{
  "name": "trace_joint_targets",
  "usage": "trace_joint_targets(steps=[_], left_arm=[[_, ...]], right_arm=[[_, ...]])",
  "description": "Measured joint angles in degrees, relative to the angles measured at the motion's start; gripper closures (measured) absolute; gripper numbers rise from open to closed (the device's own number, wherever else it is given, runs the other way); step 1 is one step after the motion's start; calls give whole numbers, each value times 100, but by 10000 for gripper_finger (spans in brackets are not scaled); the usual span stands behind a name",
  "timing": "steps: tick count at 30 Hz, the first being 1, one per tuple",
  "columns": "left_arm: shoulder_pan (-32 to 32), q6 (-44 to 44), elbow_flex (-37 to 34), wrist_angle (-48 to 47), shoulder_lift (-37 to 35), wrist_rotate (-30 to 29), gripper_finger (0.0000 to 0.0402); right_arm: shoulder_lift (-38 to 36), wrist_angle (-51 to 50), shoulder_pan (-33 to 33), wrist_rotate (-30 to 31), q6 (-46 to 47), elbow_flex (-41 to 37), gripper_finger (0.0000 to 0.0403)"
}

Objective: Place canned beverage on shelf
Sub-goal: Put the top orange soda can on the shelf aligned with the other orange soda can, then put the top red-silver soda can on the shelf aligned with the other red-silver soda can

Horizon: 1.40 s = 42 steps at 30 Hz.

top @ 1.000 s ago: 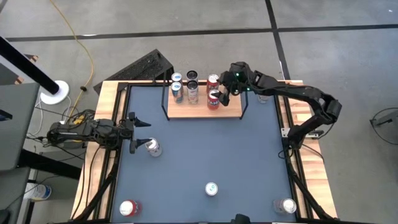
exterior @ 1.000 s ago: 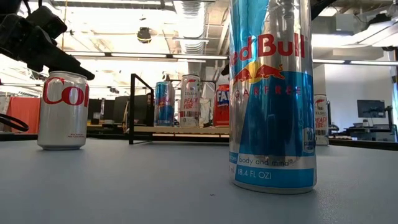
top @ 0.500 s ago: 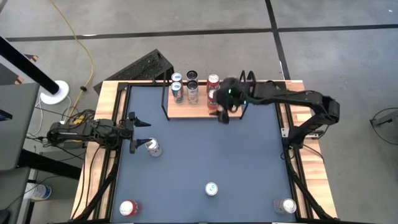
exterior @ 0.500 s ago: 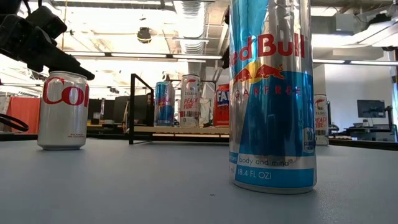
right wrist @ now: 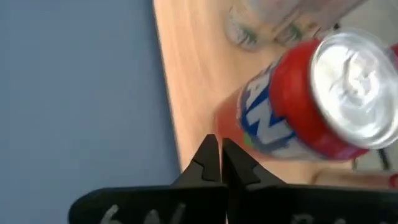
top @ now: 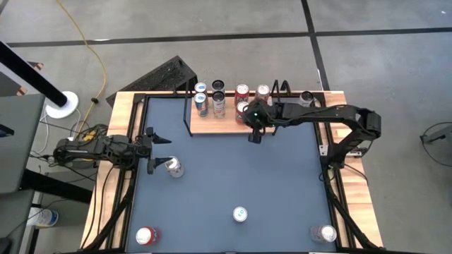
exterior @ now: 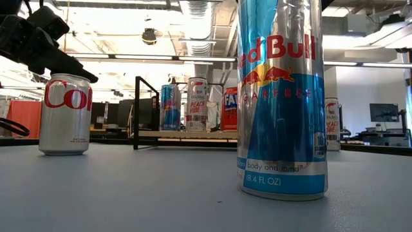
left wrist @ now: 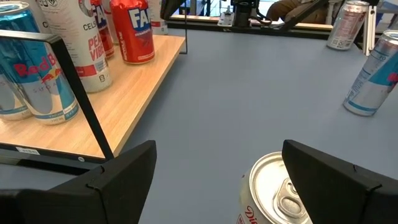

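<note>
We note the right tool [top: 255, 134] clenched empty just off the light-wood, black-wire-framed shelf [top: 229, 127], beside its red Fanta can [right wrist: 311, 106]; left tool [top: 152, 151] open.

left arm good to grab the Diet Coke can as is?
Not yet, it must lower and line up first. The left claw is open, but above the Diet Coke can and off-centre from it, nothing between; the nearest other can stands well away.
</note>
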Motion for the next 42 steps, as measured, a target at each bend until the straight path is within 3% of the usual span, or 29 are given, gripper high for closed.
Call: trace_joint_targets(steps=[7, 16, 26, 29, 34, 39, 42], left_arm=[[0, -79, 0, -4, 0, 0, 65], [-2, -195, 0, -13, 0, 4, 65], [-2, -289, 0, -9, 0, 0, 65], [0, -395, 0, -23, 0, 1, 65], [0, -496, 0, -22, 0, 0, 65], [0, -796, -2, -24, 0, 58, 65], [-1, -1289, -2, -20, 0, 258, 65]], right_arm=[[0, 396, -289, -12, -50, 0, 402], [126, 473, -491, -589, 28, -3, 403], [120, 661, -637, -480, -142, 4, 403], [116, 444, -625, -811, 21, 4, 403], [-129, -262, -221, -1649, 400, 49, 403], [-776, -1343, 657, -1896, 1068, 61, 403], [-1308, -1979, 1365, -1981, 2013, 61, 403]])
